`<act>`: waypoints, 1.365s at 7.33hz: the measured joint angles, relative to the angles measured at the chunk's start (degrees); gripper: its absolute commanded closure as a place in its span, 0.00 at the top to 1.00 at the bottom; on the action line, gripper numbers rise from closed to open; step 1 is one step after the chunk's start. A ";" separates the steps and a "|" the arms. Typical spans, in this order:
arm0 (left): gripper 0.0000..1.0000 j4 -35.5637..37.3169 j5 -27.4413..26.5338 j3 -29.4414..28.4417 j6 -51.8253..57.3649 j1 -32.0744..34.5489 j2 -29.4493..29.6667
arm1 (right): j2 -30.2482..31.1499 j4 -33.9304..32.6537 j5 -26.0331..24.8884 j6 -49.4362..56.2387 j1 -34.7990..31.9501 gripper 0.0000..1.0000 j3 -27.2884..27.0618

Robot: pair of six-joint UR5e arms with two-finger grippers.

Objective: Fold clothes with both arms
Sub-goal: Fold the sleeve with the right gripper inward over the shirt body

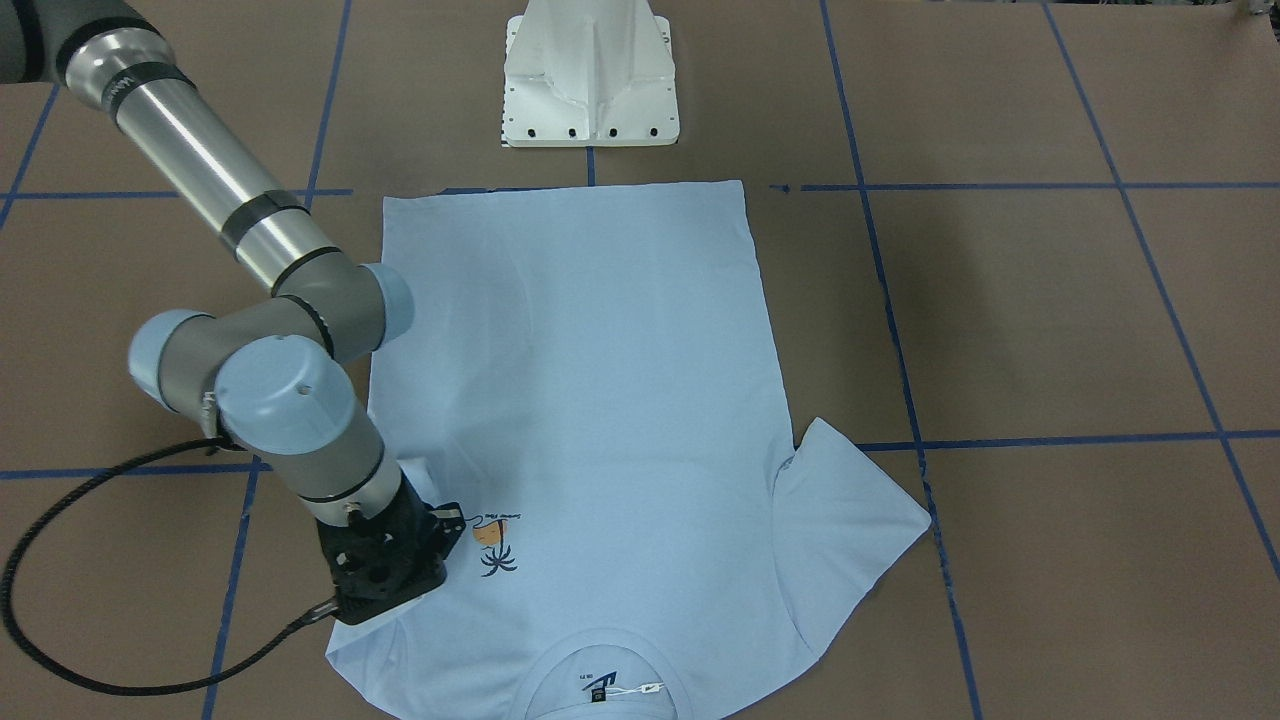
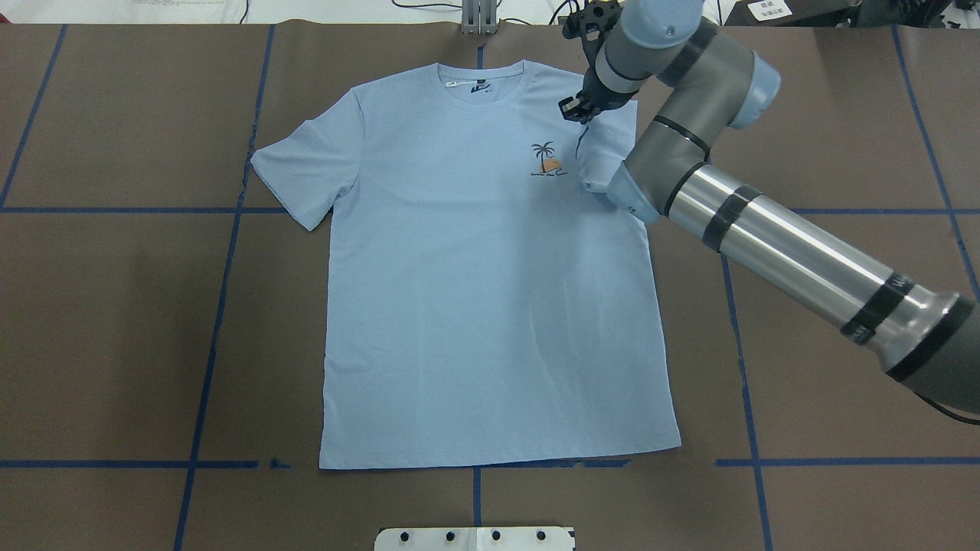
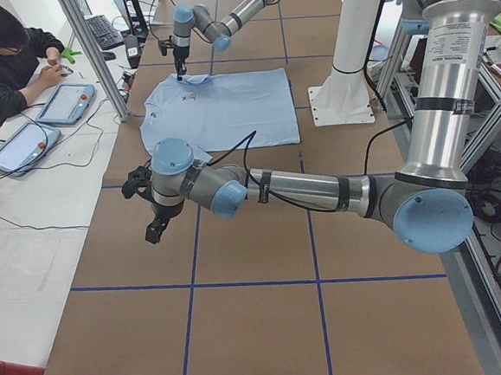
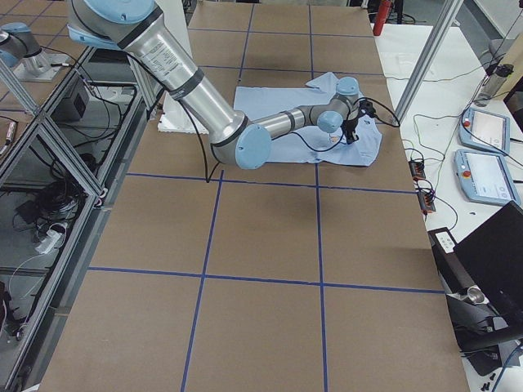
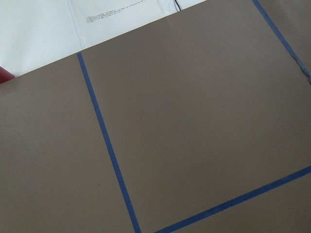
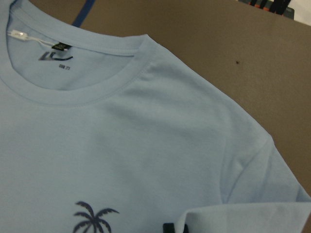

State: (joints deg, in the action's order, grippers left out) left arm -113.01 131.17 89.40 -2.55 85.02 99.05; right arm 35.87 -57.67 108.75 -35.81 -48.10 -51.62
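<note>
Nearest the robot stands the white pedestal base [image 2: 475, 538]. Just beyond it the straight hem of the pale blue T-shirt [image 2: 490, 306] lies along a blue tape line [image 2: 130, 464], and the shirt is spread face up and nearly smooth on the brown table [image 2: 115, 344], centred in front of the base.

Farther out, a small dark palm-and-orange print [image 2: 547, 159] sits on the chest. The sleeve on the robot's left [image 2: 306, 172] lies flat and spread outward. The sleeve on the robot's right [image 2: 609, 149] is turned inward over the shoulder, beside the print. The right gripper [image 2: 574, 109] is clamped on that sleeve's edge, and one dark fingertip [image 6: 168, 227] shows against the hem in the wrist view. The right arm [image 2: 766, 229] reaches in across bare table.

The ribbed collar [image 2: 481, 84], with a dark label [image 6: 59, 46] inside, lies close to the table's far edge.

Wide bare table flanks both side seams. The left arm [image 3: 303, 188] stretches over bare table well apart from the shirt, its left gripper [image 3: 154, 231] hanging above the surface, and I cannot tell whether it is released or clenched
</note>
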 measured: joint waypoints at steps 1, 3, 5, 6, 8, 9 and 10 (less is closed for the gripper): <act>1.00 0.02 0.00 -0.22 -0.20 -0.01 0.31 | -3.96 0.03 -3.39 -0.48 1.08 0.99 4.50; 1.00 -0.01 0.04 -0.63 -0.67 -0.03 0.60 | -6.35 0.22 -6.64 -0.79 2.00 1.00 7.35; 1.00 -0.04 0.03 -0.67 -1.80 -0.14 0.91 | -6.39 0.19 -7.16 -1.02 2.13 1.00 7.64; 1.00 -0.03 -0.09 -0.45 -5.74 -1.11 2.06 | -6.37 -0.10 -6.41 -1.99 1.99 1.00 7.62; 1.00 -0.34 -1.36 0.39 -19.23 -7.05 6.12 | -5.80 -7.12 0.44 -4.42 0.16 1.00 3.79; 1.00 -0.61 -3.98 0.66 -26.37 -10.76 8.13 | -4.31 -15.30 4.70 -4.83 -1.43 1.00 -1.92; 1.00 -0.86 -8.13 0.67 -34.03 -15.46 10.09 | -1.90 -22.89 9.45 -5.01 -3.39 1.00 -8.03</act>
State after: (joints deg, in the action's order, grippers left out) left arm -113.87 123.04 90.07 -36.58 69.56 109.14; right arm 33.98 -80.55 118.20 -40.82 -51.48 -59.65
